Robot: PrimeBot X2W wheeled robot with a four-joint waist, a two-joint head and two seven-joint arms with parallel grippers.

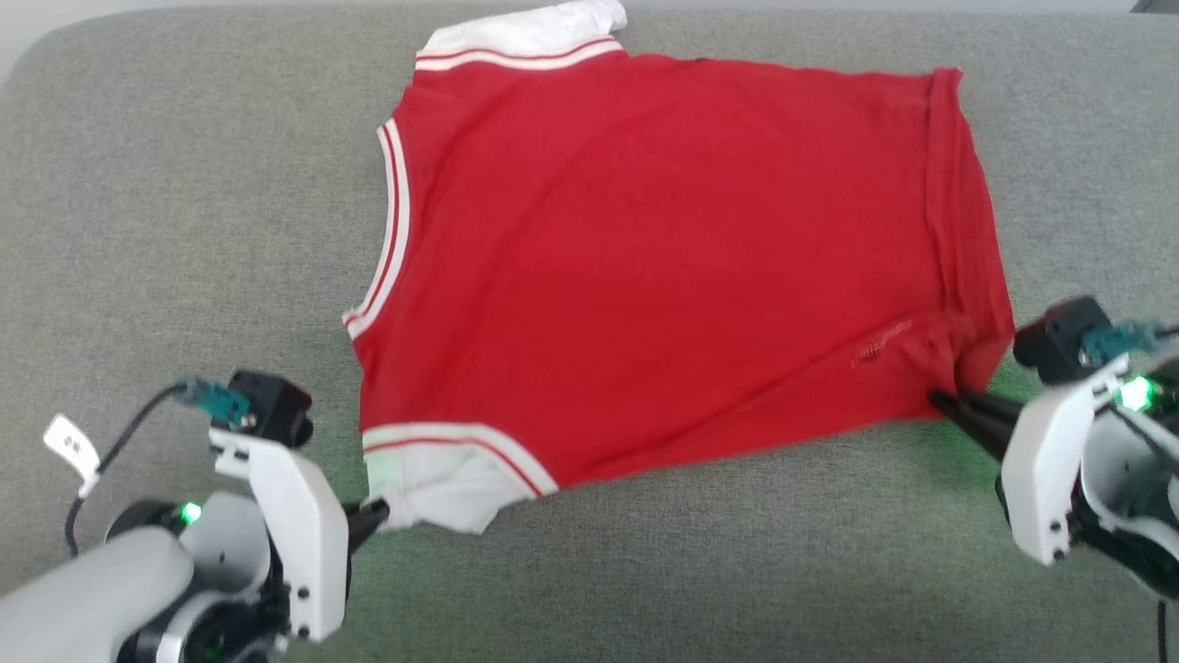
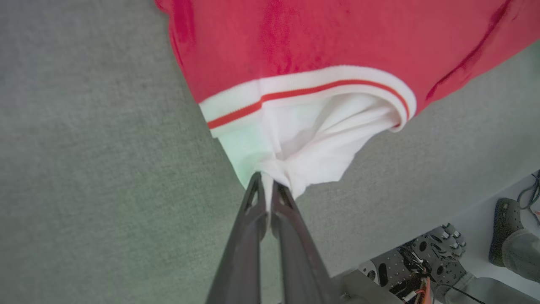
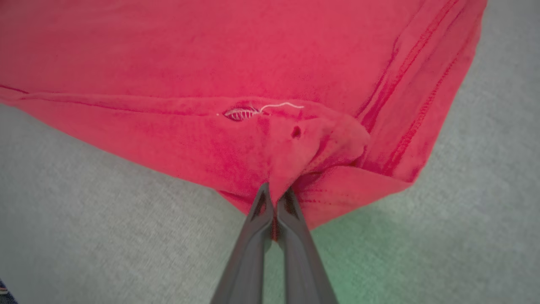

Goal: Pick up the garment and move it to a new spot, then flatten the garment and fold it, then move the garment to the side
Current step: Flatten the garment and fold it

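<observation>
1. You are losing part of the far sleeve (image 1: 534,32) at 12 o'clock, where the head view's top edge is cutting it off.
2. The shirt (image 1: 663,267) is lying spread on the grey cushion (image 1: 138,230), collar pointing to 9 o'clock, hem to 3, long axis running 9-to-3.
3. Your left gripper (image 2: 266,181) is pinching the bunched near sleeve (image 2: 312,147); your right gripper (image 3: 275,194) is pinching the red hem corner, fingers closed on fabric.
</observation>
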